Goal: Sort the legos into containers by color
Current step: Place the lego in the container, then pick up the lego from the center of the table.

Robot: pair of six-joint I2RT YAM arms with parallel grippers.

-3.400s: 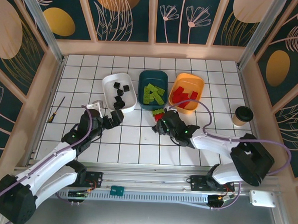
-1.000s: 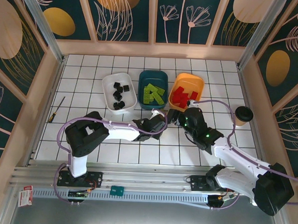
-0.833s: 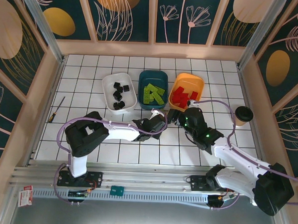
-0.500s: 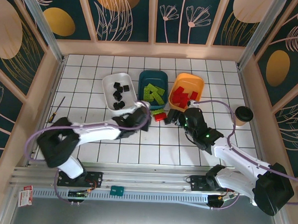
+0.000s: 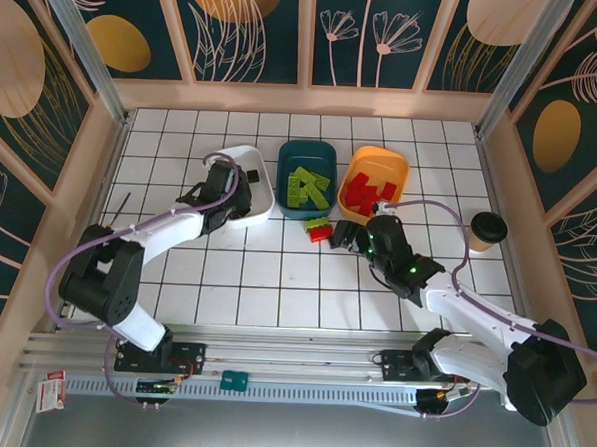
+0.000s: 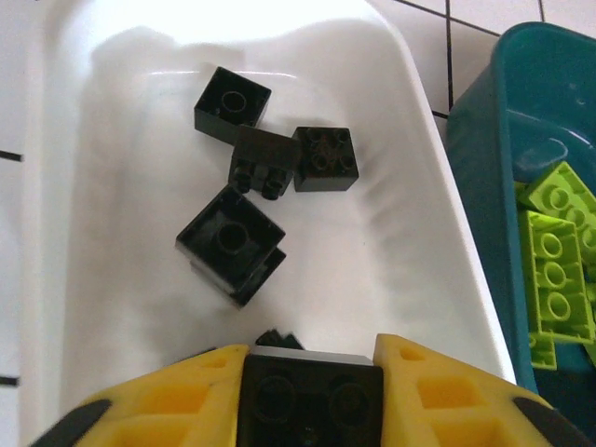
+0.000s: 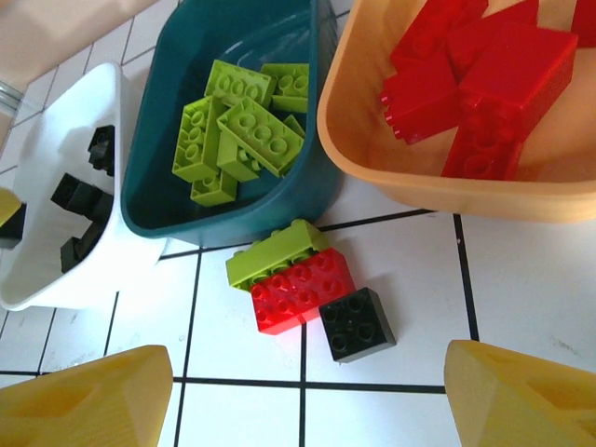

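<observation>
My left gripper (image 5: 223,192) hangs over the near end of the white bin (image 5: 262,173), shut on a black square brick (image 6: 310,396). Below it in the white bin (image 6: 372,261) lie several black bricks (image 6: 233,242). Three loose bricks sit together on the tiles in front of the teal bin (image 7: 233,219): a lime oblong (image 7: 275,251), a red oblong (image 7: 303,289) and a black square (image 7: 357,323). My right gripper (image 7: 303,377) stands open just short of them, apart from them, also the right gripper (image 5: 343,234). The teal bin holds lime bricks (image 7: 242,130); the orange bin (image 7: 419,191) holds red bricks (image 7: 484,84).
A paper cup with a dark lid (image 5: 487,230) stands at the right of the table. A screwdriver (image 5: 121,202) lies at the left, partly under my left arm. Wooden walls ring the tiled table; bare tiles lie in front of both arms.
My left arm has swung from the loose bricks at mid-table back left to the white bin, carrying a black brick. The right gripper has risen, moved aside and opened.
</observation>
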